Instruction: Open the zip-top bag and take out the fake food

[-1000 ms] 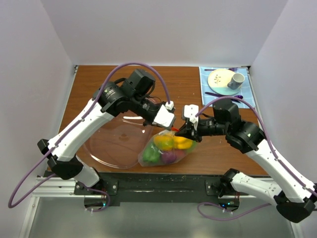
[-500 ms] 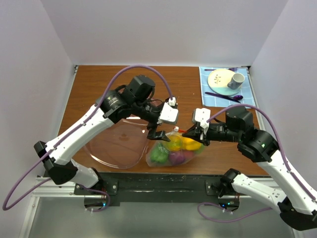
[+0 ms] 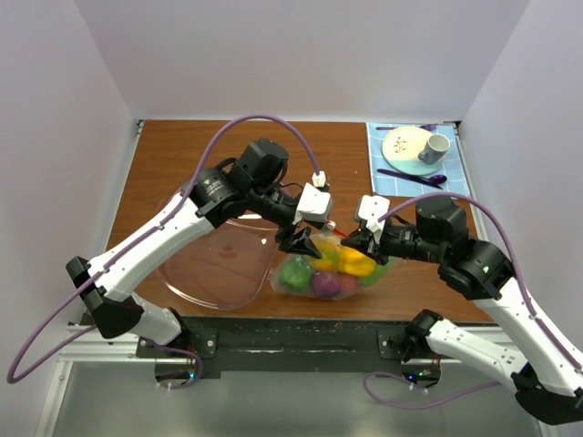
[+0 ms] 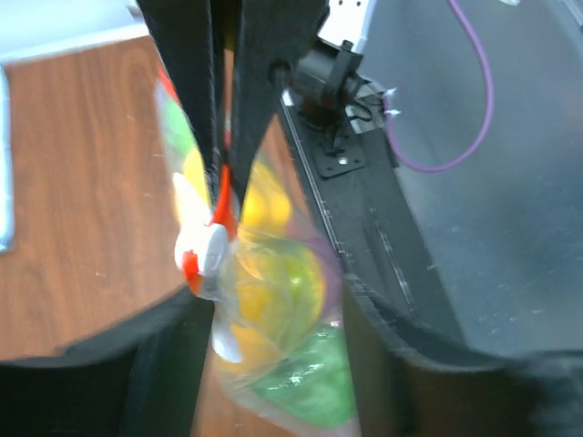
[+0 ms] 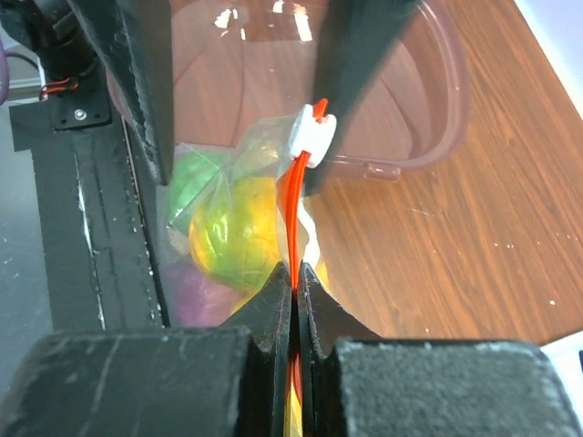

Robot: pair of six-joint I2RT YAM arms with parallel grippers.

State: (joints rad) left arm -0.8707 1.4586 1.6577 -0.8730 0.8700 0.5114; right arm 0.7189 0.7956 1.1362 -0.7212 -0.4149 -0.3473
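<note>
The clear zip-top bag [image 3: 332, 273] hangs at the table's near edge with yellow, green and purple fake food [image 3: 355, 262] inside. My right gripper [image 3: 351, 241] is shut on its orange-red zip strip [image 5: 293, 209], its jaws pressed together on the strip [image 5: 298, 273]. My left gripper [image 3: 299, 241] is open, its fingers [image 5: 127, 73] straddling the bag's top near the white slider [image 5: 314, 137]. In the left wrist view the bag [image 4: 273, 300] sits between the spread jaws [image 4: 269, 314], with the slider [image 4: 205, 250] to the left.
A large clear pinkish bowl [image 3: 209, 264] lies left of the bag, also in the right wrist view [image 5: 401, 91]. A blue mat at the back right carries a plate [image 3: 405, 144], a cup [image 3: 435, 146] and a purple spoon [image 3: 410, 175]. The black base rail runs under the bag.
The right gripper has carried the bag to the right by the zip strip. The left gripper has opened and now stands around the bag's top.
</note>
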